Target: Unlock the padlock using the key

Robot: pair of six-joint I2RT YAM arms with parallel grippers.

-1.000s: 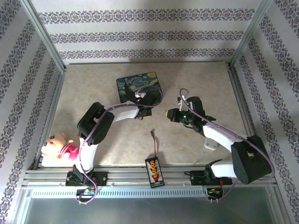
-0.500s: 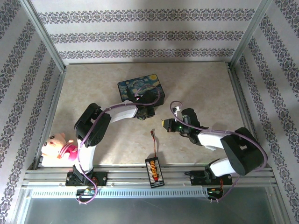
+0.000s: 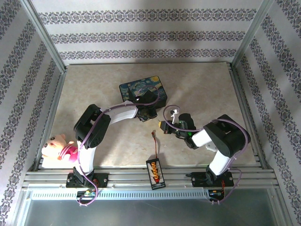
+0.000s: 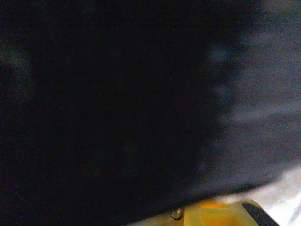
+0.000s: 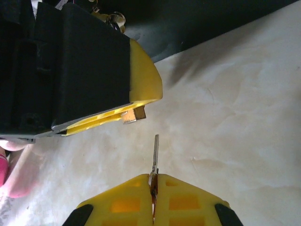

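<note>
The right claw [image 5: 153, 180] was squeezed together on the key [image 5: 155, 149]. The orange head was pinched between its yellow fingers [image 5: 188, 200] and the thin blade stuck straight out past the tips. Just ahead and a bit to one side, the left claw [image 5: 139, 107] was clamped on the padlock [image 5: 134, 114], with only a small brass corner poking out from between its fingers. Blade tip and padlock were near each other but not touching, and the blade pointed past that corner, not into it. All of this sat over the marbled surface [image 5: 235, 117].

From the top camera the two claws were nose to nose just in front of the box [image 3: 143, 89], the left one right at the box's near edge. The plush [image 3: 59, 147] sat way off by the left rail, well apart from everything. The left wrist camera was too dark and blurry to make out the lock.
</note>
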